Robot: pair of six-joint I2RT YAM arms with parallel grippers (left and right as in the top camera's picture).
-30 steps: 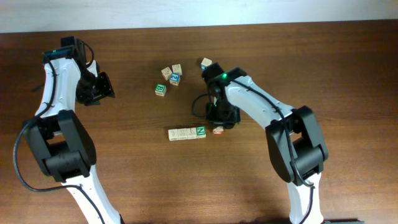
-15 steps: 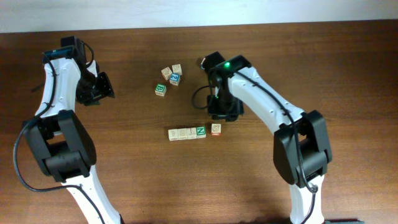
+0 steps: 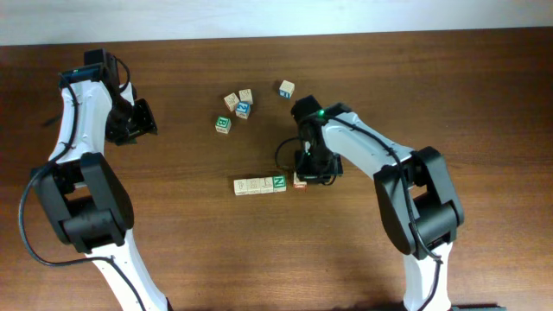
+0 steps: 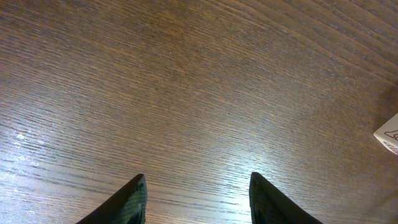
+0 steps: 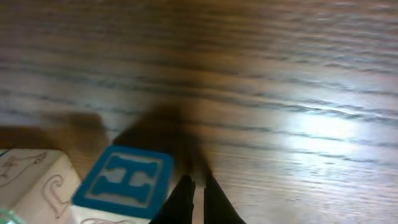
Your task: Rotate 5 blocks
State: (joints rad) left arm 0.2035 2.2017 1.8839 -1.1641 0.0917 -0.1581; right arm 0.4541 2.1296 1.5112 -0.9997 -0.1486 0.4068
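Overhead, row: I see five blocks (image 3: 259,184) side by side in a line near the middle of the surface (image 3: 484,104). There are three cream ones at the left, then the green block (image 3: 279,182) with a white "N", then a red-marked block (image 3: 299,181) at the right end.
Overhead, right fingers: my right fingers (image 3: 307,173) are down at the red-marked block and cover part of it. From up here I cannot tell how they stand.
Overhead, loose blocks: a cluster (image 3: 235,109) of four lies well above the row, one blue-topped and one green-edged. Their letters are too small for me to read. A single block (image 3: 286,88) sits apart to their right.
Overhead, left fingers: my left fingers (image 3: 143,121) hang far to the left, well apart from every block.
Left wrist: the two dark tips stand apart over bare wood with nothing between them. A pale block corner (image 4: 388,134) with a line drawing shows at the right edge.
Right wrist: the picture is blurred. The tips are pressed together and hold nothing. They are just beside a blue face (image 5: 124,177) that reads "H". A cream face (image 5: 31,177) with line drawings touches the blue one on its left. I cannot tell which blocks these faces belong to.
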